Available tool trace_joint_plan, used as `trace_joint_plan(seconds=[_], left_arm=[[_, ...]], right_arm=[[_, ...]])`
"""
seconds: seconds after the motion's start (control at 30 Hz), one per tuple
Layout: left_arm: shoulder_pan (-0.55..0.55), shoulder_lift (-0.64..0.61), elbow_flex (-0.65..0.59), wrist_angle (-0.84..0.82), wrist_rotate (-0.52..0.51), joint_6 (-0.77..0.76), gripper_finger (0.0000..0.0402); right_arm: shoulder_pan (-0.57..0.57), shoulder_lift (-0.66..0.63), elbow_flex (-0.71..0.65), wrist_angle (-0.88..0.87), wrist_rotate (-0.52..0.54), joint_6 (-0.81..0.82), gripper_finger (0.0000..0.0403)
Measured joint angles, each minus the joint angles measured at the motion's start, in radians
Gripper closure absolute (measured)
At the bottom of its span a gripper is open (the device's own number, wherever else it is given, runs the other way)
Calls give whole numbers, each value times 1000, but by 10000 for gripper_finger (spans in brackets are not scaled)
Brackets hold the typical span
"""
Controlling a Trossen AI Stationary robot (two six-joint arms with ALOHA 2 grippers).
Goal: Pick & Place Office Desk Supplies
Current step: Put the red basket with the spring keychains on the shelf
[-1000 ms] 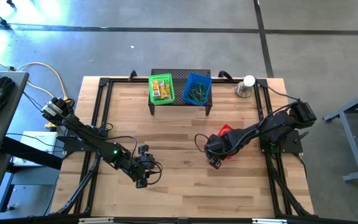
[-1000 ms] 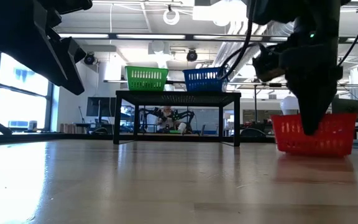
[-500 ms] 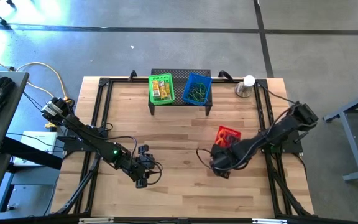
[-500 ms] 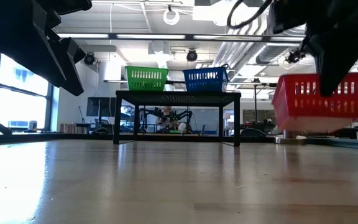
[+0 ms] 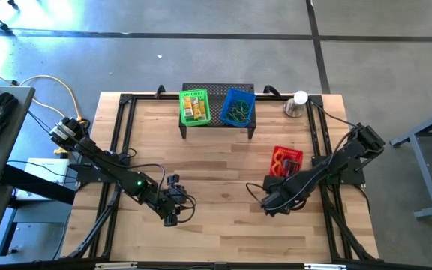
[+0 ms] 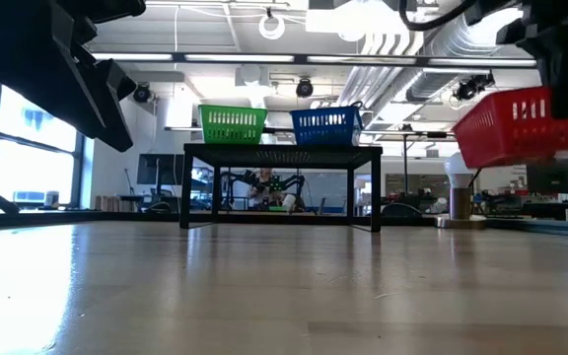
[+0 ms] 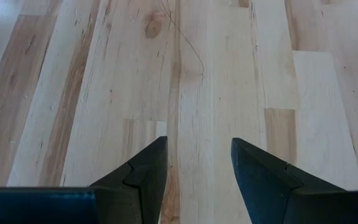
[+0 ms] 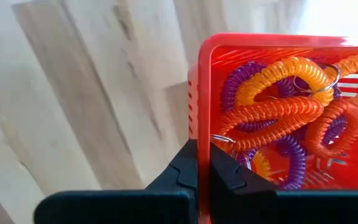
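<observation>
While our right claw (image 8: 204, 165) pinches the rim of the red basket (image 5: 286, 160) and holds it clear of the tabletop (image 5: 216, 180), on the right side, we see orange and purple coiled loops (image 8: 278, 118) heaped inside it. Our left claw (image 7: 197, 171) hangs over bare wood at the front left, fingers spread and holding nothing. On the black stand (image 5: 217, 91) at the back sit a green basket (image 5: 194, 107) with yellow packets (image 5: 193, 109) and a blue basket (image 5: 238, 106) with green loops (image 5: 237, 112).

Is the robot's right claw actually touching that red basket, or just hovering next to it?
Touching. In the right wrist view the right gripper is shut on the red basket, with its rim pinched between the two dark fingers. The low view shows it lifted off the table.
</observation>
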Motion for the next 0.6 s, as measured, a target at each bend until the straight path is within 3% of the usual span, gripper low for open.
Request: trace_joint_plan(seconds=[0.27, 0.6], left_arm=[[0, 0, 0, 0, 1, -51, 232], [-27, 0, 0, 1, 1, -68, 232]], right_arm=[[-44, -1, 122, -127, 93, -112, 400], [-180, -1, 227, -132, 179, -298, 399]])
